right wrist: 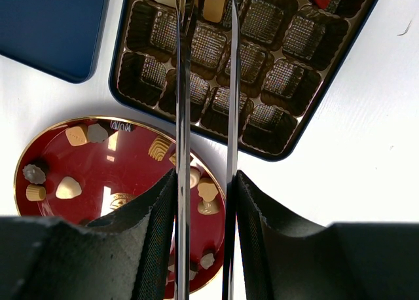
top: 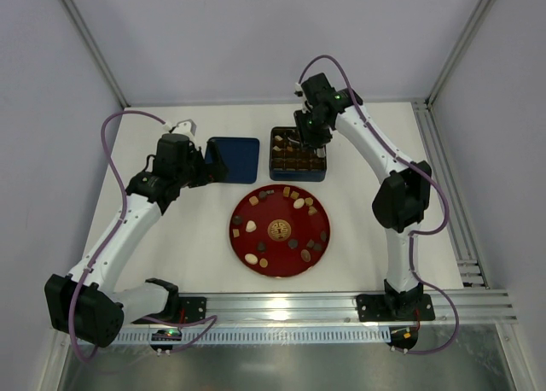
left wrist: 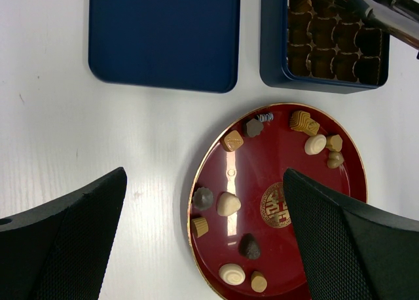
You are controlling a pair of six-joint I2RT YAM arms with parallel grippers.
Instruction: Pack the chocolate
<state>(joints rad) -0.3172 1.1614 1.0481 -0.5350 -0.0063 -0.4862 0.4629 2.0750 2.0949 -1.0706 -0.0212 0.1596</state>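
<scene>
Several chocolate pieces (top: 299, 203), dark, tan and cream, lie spread on the round red plate (top: 236, 242); they also show in the left wrist view (left wrist: 228, 204). The dark-blue tin (top: 322, 174) with its gridded insert (right wrist: 262, 71) holds a few pieces in its far row. My right gripper (right wrist: 206, 182) is shut on metal tongs (right wrist: 182, 84) above the tin. A tan piece (right wrist: 215, 4) lies between the tong arms; I cannot tell if they touch it. My left gripper (left wrist: 204, 175) is open and empty, above the blue lid's left edge.
The tin's flat blue lid (top: 234, 160) lies left of the tin, also in the left wrist view (left wrist: 163, 35). A metal rail (top: 341, 306) runs along the table's near edge and another down the right side. White walls enclose the table.
</scene>
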